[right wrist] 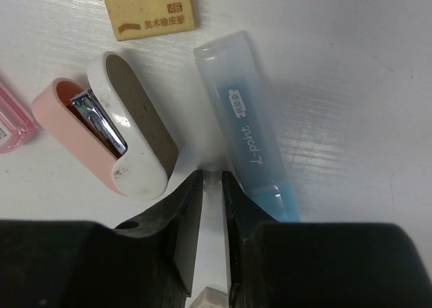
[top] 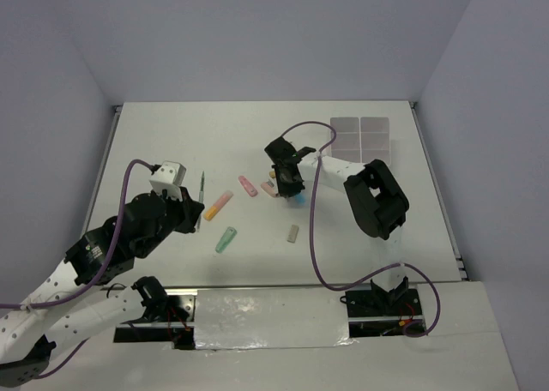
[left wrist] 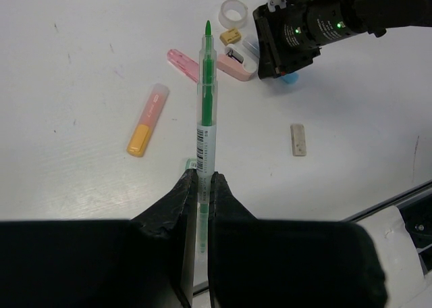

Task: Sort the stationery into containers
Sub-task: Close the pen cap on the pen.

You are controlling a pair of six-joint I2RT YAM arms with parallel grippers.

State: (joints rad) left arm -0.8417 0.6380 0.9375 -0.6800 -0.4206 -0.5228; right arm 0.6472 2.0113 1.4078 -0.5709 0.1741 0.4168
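Overhead, the divided box (top: 362,138) sits at the table's far right, with coloured sticks (top: 218,205) loose mid-table. On the left wrist camera, the left gripper (left wrist: 200,186) is clamped on a green pen (left wrist: 206,112). On the right wrist camera, the right gripper (right wrist: 212,186) has its jaws nearly together beside a blue highlighter (right wrist: 253,132); I cannot tell whether it grips anything
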